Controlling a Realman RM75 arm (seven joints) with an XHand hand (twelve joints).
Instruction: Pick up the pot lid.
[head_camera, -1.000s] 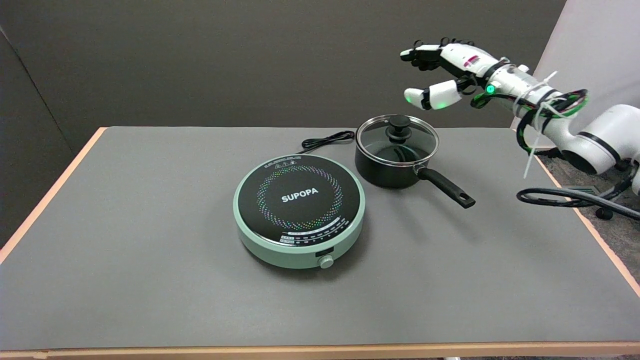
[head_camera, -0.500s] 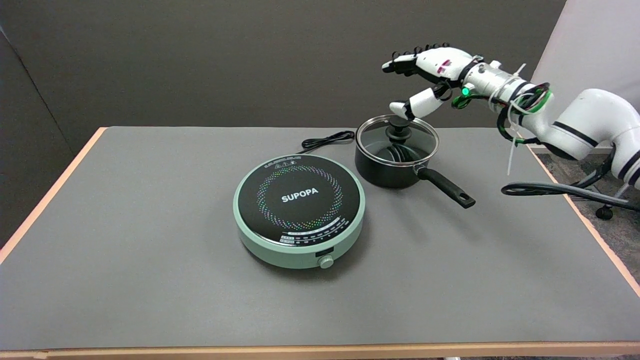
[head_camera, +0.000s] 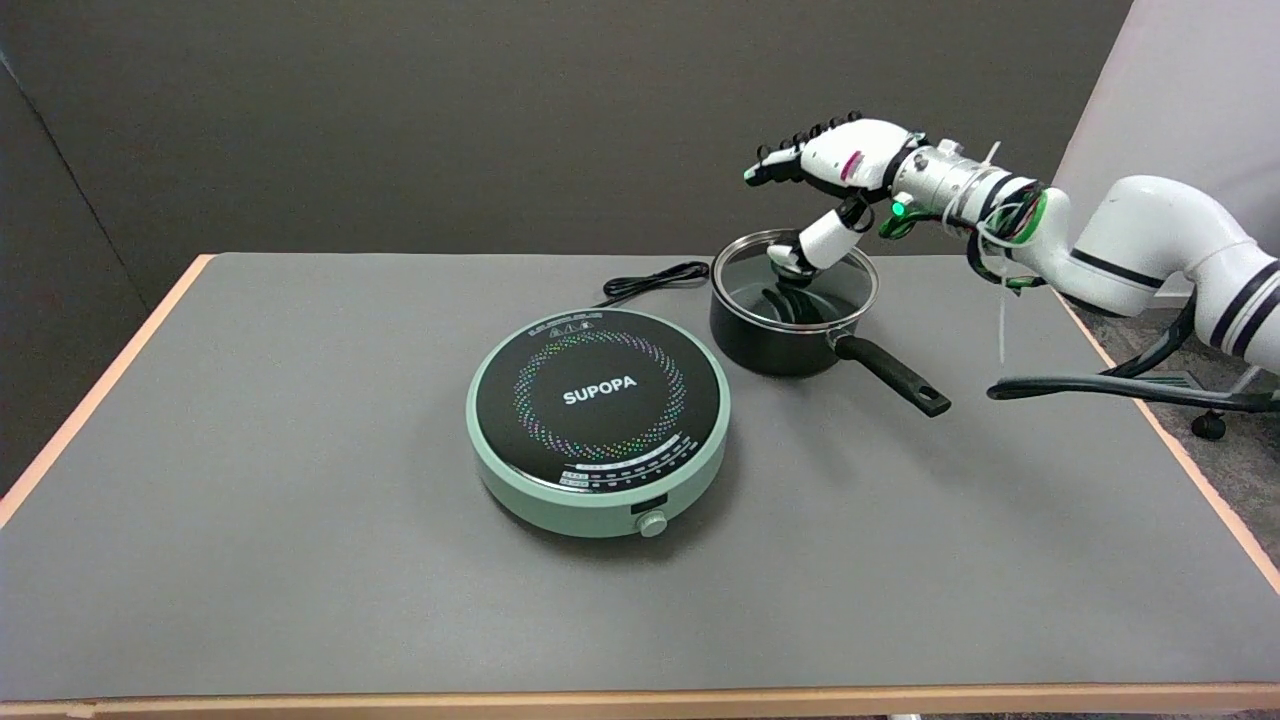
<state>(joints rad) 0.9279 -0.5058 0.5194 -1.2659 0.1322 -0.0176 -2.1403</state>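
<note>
The grey worktop (head_camera: 300, 560) with its pale wooden edge fills the near part of the view. On it, nearer the camera than the fingers and to their left in the picture, sits a round green hotplate (head_camera: 598, 420) with a black top marked SUPOPA and a small knob (head_camera: 652, 523) at its front rim. Its black cord (head_camera: 655, 280) lies coiled on the worktop behind it, to the left of the fingers and lower.

Just beside the hotplate, on its far right, stands a black pot (head_camera: 780, 345) with its long black handle (head_camera: 893, 375) pointing toward the near right, below and to the right of the fingers. The pot lid (head_camera: 850, 285), clear glass with a metal rim, lies on the pot, directly under the fingers. Its dark knob (head_camera: 783, 263) is largely hidden behind the thumb.

The right hand (head_camera: 835, 195) hangs over the lid, reaching in from the right on its white arm (head_camera: 1150, 235). The fingers (head_camera: 790, 160) are spread wide and stretch leftward in the air, above the lid's far side and apart from it. The thumb (head_camera: 820, 240) points down at the knob; whether it touches the knob cannot be told. Nothing is held.

A dark wall (head_camera: 500, 120) stands behind the worktop, beyond the fingers.
</note>
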